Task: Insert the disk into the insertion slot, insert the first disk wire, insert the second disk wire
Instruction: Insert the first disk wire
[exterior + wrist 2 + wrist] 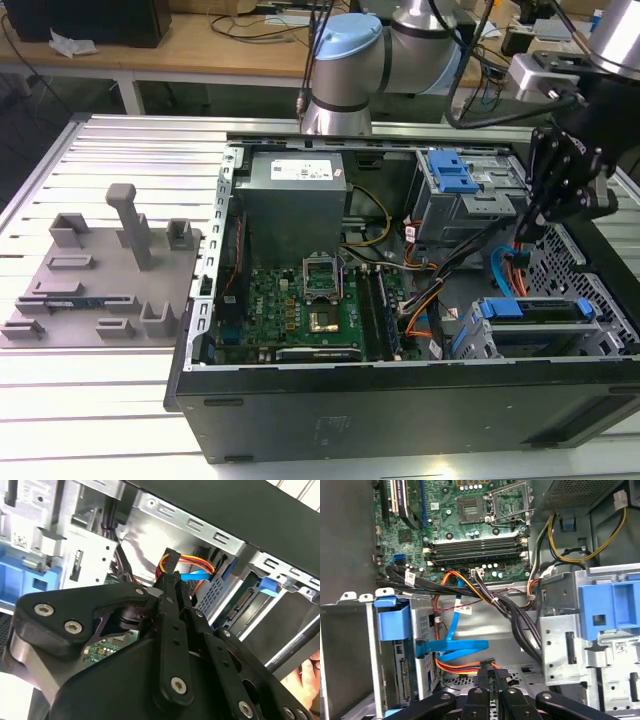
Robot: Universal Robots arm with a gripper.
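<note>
Orange wire (457, 667), end pinched — black claw (492, 672)

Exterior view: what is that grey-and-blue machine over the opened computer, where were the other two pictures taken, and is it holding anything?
It is a robot arm ending in a black gripper, a two-fingered clamp. The exterior view's camera stands off the arm and shows an open computer case on a slatted table, a grey fixture plate beside it. Both wrist views come from cameras riding on the arm. The disk, in its blue carrier, sits in the insertion slot. The gripper looks closed on the plug of the first disk wire; the light-blue second disk wire curves close by.
</note>
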